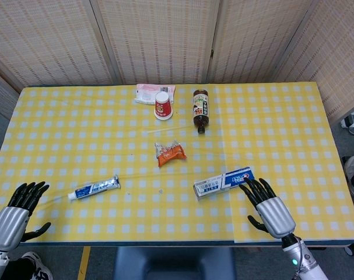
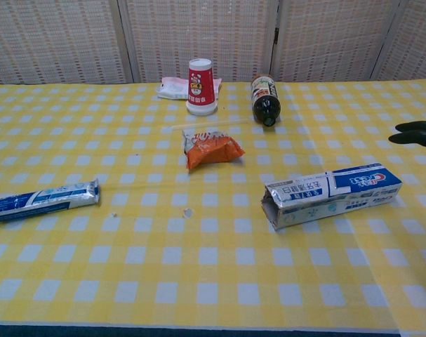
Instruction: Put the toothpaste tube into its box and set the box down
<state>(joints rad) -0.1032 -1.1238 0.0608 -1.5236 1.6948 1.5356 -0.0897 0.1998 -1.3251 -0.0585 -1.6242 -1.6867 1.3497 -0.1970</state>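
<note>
The right hand (image 1: 269, 205), fingers spread and holding nothing, hovers at the near right of the surface (image 1: 293, 116), its fingertips at the right end of the toothpaste box (image 1: 224, 182). The left hand (image 1: 19, 209), likewise released and empty, waits at the near-left corner, just short of the toothpaste tube (image 1: 95, 188), which lies flat and well apart from the box. The box's opened end faces left, toward the tube. A careless push from the right hand would likely slide the light carton or crush its open mouth, making insertion harder; the tube, lying well in from the front edge, would hardly roll off if nudged. Open checked cloth between tube and box gives room to bring them together; the snack packet (image 1: 170, 153), bottle (image 1: 200, 109), paper cup (image 1: 163, 105) and pink packet (image 1: 147, 92) sit farther back.
</note>
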